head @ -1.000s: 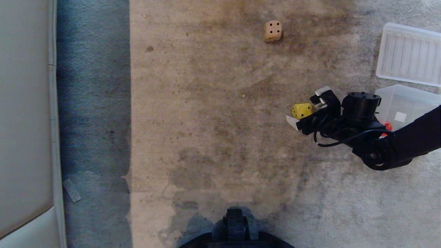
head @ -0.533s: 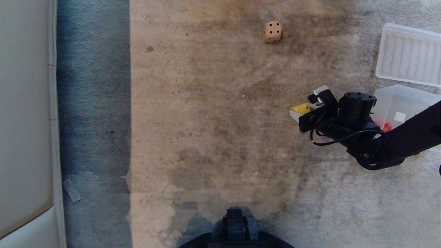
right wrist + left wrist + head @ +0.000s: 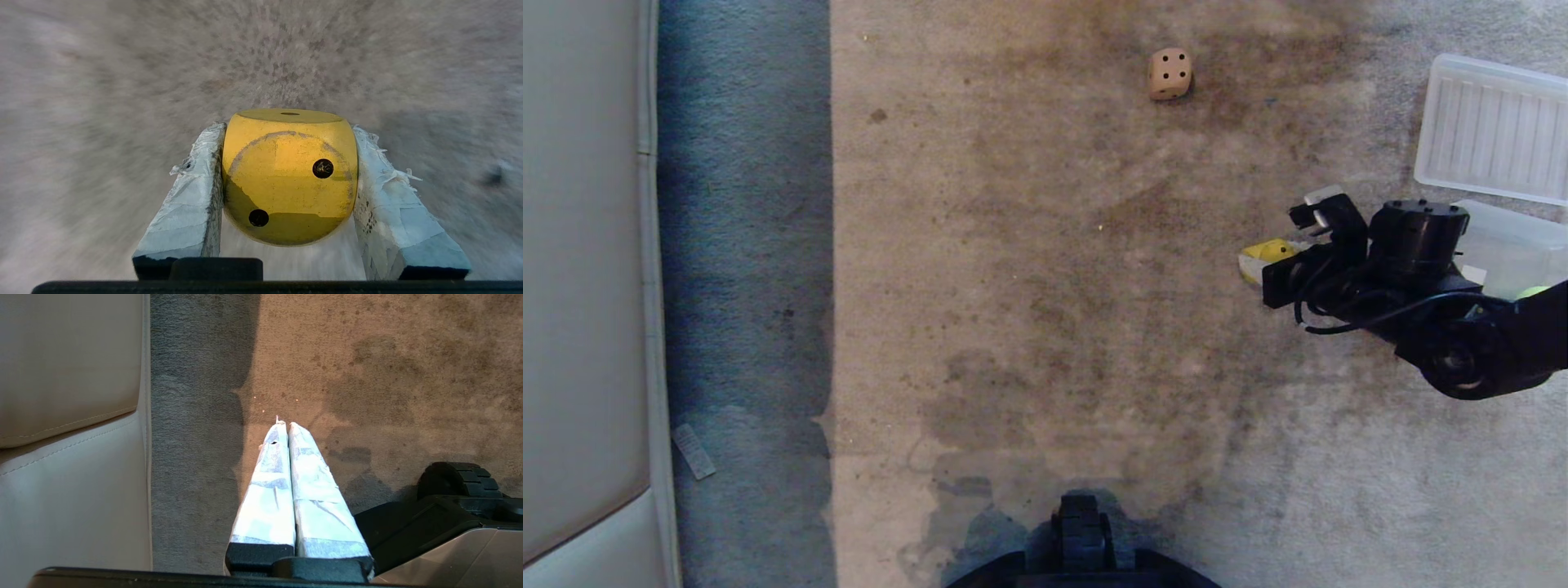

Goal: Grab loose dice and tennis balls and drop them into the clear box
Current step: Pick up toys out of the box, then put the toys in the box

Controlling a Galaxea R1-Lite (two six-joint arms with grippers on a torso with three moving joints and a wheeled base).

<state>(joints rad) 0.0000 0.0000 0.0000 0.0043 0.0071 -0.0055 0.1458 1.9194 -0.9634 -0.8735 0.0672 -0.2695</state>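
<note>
The right gripper (image 3: 288, 192), fingers clamped on the yellow die (image 3: 288, 175) just beside the clear box (image 3: 1507, 245), could drop it short if released early; left gripper (image 3: 284, 426) closed, idle.

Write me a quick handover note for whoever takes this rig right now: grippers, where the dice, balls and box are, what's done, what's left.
Right gripper: shut on the yellow die, carried above the carpet just left of the clear box.
Left gripper: shut, empty, parked high beside the base.
Tan die: loose on the carpet, far ahead.
Clear box: at the right edge, part-hidden by the right arm; a tennis ball shows at its edge.
Ribbed lid: flat on the carpet beyond the box.
Done: yellow die picked.
Left: drop it in the box, then fetch the tan die. No loose balls in view.
</note>
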